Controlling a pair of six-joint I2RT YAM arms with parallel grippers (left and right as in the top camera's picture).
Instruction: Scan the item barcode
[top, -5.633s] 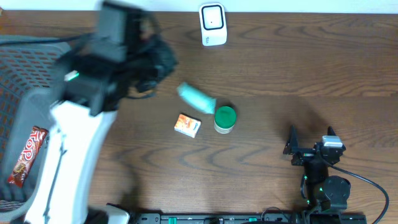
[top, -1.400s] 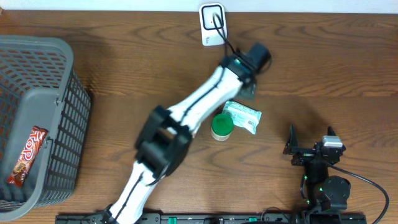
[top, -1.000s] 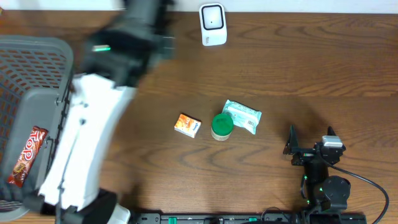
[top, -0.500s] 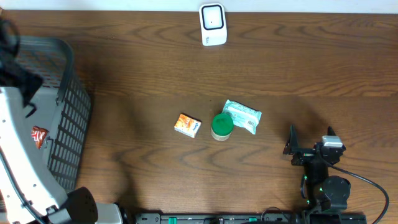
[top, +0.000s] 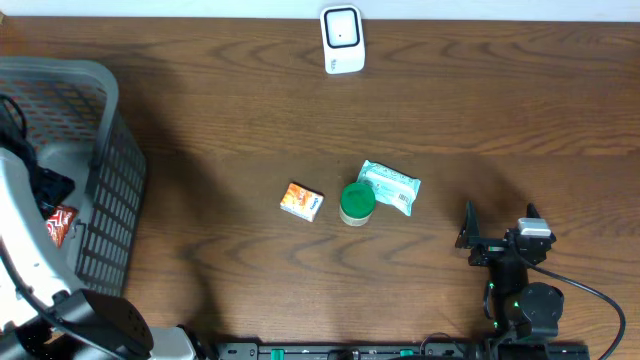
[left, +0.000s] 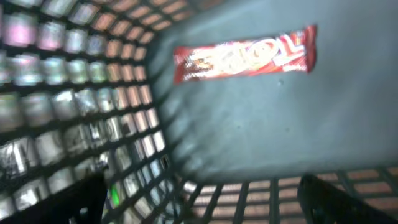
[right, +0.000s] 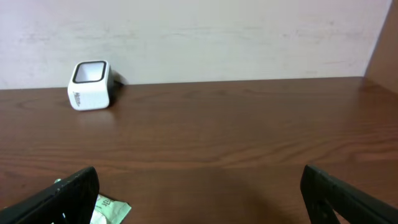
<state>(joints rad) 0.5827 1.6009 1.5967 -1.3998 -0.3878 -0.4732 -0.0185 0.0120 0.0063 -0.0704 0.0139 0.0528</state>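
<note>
Item: red candy bar (left: 245, 55), lying flat on the grey floor of the basket (top: 100, 120) at the table's left edge.
- Left wrist view: long axis runs nearly level across the frame, right end slightly higher. Crimped wrapper ends at both sides.
- Wrapper is glossy red with large white lettering along its length. The lettering is blurred and not readable.
- Overhead: only a red-orange scrap of the bar (top: 58, 222) shows beside the left arm, so its direction cannot be told from here.

Left gripper (left: 199, 186): over the basket interior, above the bar. Fingers are spread wide at the frame's lower corners, with nothing between them and no contact with the bar.

Right gripper (top: 498, 222): low right of the table (top: 500, 100), jaws wide apart and empty.

Scanner (top: 342, 39): white block with a dark window, at the far edge of the table, well apart from the basket. The print on its side is too small to read.

Mid-table row, left to right:
- orange box (top: 301, 201)
- green-lidded jar (top: 357, 201)
- green-and-white packet (top: 391, 187), just beside the jar, with a white label patch at its right end. The text on it is illegible.
</note>
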